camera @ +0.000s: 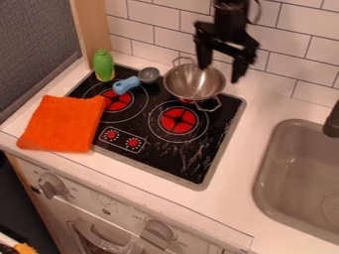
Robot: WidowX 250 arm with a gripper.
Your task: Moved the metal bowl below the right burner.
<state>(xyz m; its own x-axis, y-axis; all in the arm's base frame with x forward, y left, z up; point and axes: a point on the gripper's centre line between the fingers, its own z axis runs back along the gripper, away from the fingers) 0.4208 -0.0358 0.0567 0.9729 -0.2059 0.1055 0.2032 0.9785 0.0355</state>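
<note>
The gripper [222, 69] hangs near the back wall with its two fingers spread apart. Its left finger overlaps the back right rim of the metal bowl [189, 82] in the view, while its right finger is out to the right of the bowl; whether it touches the rim, I cannot tell. The bowl is upright at the back of the black stove top, with one handle toward the wall and one toward the front right. In front of it is the right burner [178, 120], a red disc within white rings, its back edge close to the bowl.
A ladle-like spoon with a blue handle [126, 85] lies across the left burner [117, 99]. Behind it stands a green bottle [103, 65]. An orange cloth [63, 124] covers the stove's left front edge. The sink [261, 191] is at the right, and a tiled wall bounds the back.
</note>
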